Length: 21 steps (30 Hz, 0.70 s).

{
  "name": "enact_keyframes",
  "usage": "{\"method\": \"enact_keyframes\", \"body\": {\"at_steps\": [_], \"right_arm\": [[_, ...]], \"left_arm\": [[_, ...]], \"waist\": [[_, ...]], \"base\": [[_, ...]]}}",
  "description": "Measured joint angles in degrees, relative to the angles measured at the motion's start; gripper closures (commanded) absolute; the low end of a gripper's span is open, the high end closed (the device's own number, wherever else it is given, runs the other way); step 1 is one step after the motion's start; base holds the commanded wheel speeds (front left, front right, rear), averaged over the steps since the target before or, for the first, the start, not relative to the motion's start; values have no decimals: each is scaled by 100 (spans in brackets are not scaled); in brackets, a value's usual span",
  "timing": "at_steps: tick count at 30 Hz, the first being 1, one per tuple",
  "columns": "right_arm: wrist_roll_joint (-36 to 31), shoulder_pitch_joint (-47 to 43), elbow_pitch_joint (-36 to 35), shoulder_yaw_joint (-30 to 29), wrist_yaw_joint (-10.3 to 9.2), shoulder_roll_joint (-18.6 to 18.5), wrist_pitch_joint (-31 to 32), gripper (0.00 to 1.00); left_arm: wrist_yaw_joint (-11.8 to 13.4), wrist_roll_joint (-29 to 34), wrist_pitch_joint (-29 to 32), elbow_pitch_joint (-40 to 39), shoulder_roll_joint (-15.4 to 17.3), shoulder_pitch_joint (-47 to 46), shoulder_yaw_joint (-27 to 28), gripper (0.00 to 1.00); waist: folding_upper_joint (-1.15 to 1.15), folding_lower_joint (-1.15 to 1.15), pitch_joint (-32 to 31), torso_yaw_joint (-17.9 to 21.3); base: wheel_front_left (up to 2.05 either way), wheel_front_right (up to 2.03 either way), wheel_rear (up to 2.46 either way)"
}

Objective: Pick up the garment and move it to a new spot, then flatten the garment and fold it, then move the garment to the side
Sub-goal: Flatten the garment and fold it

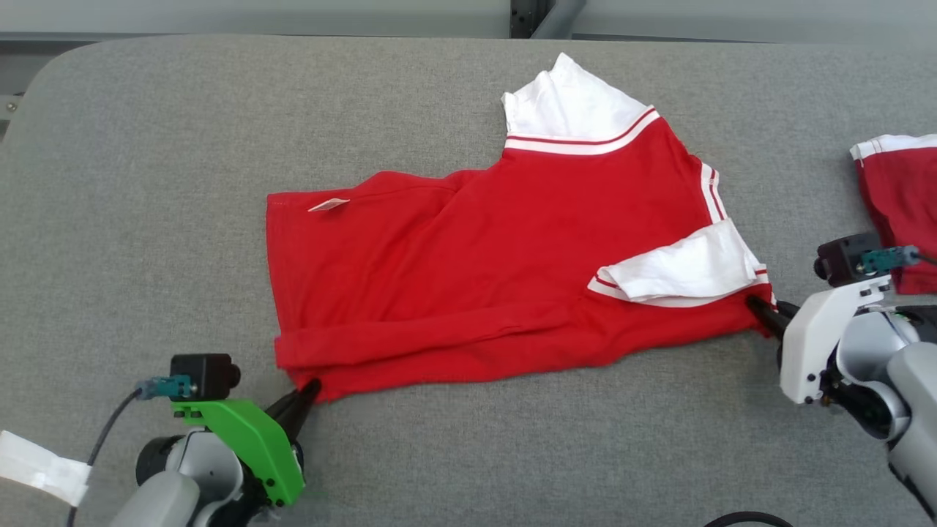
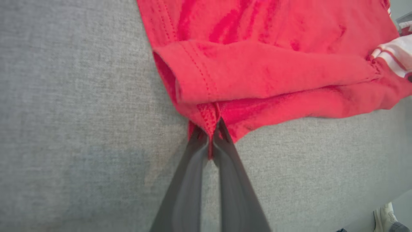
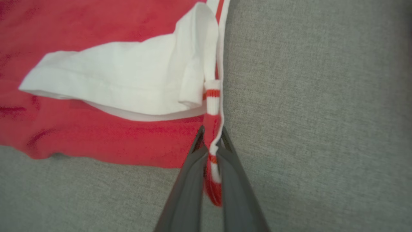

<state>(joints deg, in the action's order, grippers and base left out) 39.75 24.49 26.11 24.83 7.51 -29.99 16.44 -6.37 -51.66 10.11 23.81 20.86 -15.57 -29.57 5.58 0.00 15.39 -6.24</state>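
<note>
The left gripper (image 1: 311,388) is lying at the near-left corner of the red-and-white T-shirt (image 1: 498,263), its dark fingers (image 2: 193,167) pinching the stitched hem there, jaws closed with a sliver of red cloth between them. Just above that grip, the shirt's near edge is rolling over itself in a soft fold (it is running most of the way along that side). The shirt itself is lying spread on the grey fabric table (image 1: 146,219), hem to the left with a small white label (image 1: 329,205) near its far-left corner, and shoulders to the right. Its white sleeve (image 1: 688,267) is lying folded back over the red body towards the near-right corner. At that corner the right gripper (image 1: 755,306) is clamping the striped edge, jaws shut on it. Beyond the shirt's right side, a second red garment (image 1: 897,212) is sitting apart.

Both near corners appear secured, so this is likely the start of a lift or a drag. To do it well, the arms should be rising together and drawing slightly apart, keeping the near edge taut so the rolled fold is falling open. Uneven pulling risks bunching the body or slipping the thin left pinch.
</note>
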Motion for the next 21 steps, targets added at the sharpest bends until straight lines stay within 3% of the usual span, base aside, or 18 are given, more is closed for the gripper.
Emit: {"method": "enact_keyframes", "body": {"at_steps": [6, 11, 16, 21], "right_arm": [[624, 13, -639, -190, 3, -655, 999, 100], [966, -264, -1115, -481, 3, -906, 1856, 100], [1022, -929, -1582, -902, 3, -933, 2167, 100], [894, -1853, -1871, -1380, 2, -730, 2070, 100]], "left_arm": [[40, -424, 646, -1101, 593, 221, 235, 100], [244, -666, 946, -1991, 896, 671, 341, 100], [534, -612, 781, -2492, 899, 1276, 278, 100], [715, -394, 434, -2369, 708, 1789, 44, 100]], "waist": [[0, 0, -176, 31], [0, 0, -272, 76], [0, 0, -281, 136], [0, 0, -185, 165]], "base": [[0, 0, 0], [0, 0, 0], [0, 0, 0], [0, 0, 0]]}}
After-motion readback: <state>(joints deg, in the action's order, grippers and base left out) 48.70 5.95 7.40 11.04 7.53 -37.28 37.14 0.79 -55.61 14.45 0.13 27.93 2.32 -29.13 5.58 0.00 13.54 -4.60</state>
